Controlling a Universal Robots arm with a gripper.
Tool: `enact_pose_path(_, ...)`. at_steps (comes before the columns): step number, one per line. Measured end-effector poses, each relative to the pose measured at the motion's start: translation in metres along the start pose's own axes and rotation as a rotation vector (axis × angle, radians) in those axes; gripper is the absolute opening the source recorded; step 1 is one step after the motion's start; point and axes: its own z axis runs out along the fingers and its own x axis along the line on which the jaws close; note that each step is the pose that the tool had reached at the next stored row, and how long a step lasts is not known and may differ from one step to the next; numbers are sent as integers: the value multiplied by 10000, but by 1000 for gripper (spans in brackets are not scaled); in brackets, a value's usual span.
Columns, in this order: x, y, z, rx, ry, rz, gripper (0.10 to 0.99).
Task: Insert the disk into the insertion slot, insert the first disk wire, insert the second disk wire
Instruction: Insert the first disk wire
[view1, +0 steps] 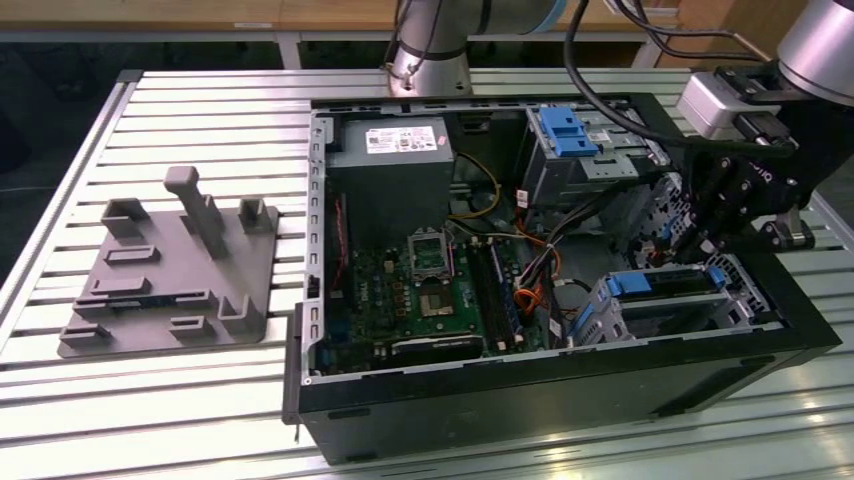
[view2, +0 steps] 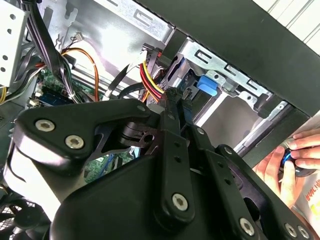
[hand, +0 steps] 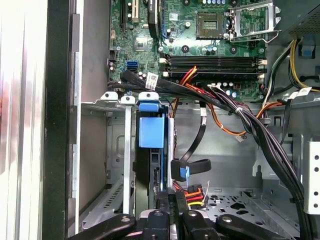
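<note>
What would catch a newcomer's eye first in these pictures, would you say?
The open black computer case in the middle of the slatted table, its green motherboard exposed. At the exterior view's right, the robot's hand hangs over the blue-framed disk sitting in the metal drive cage. A grey moulded fixture lies on the exterior view's left.

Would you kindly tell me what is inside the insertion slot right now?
The disk sits edge-on inside the insertion slot, its blue carrier showing in the first wrist view. The disk's end nearest that camera, with any connectors, is covered by the hand.
</note>
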Motion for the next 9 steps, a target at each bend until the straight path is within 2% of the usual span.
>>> enact_pose_path(9,29,0,4,-1,-2,-1,165)
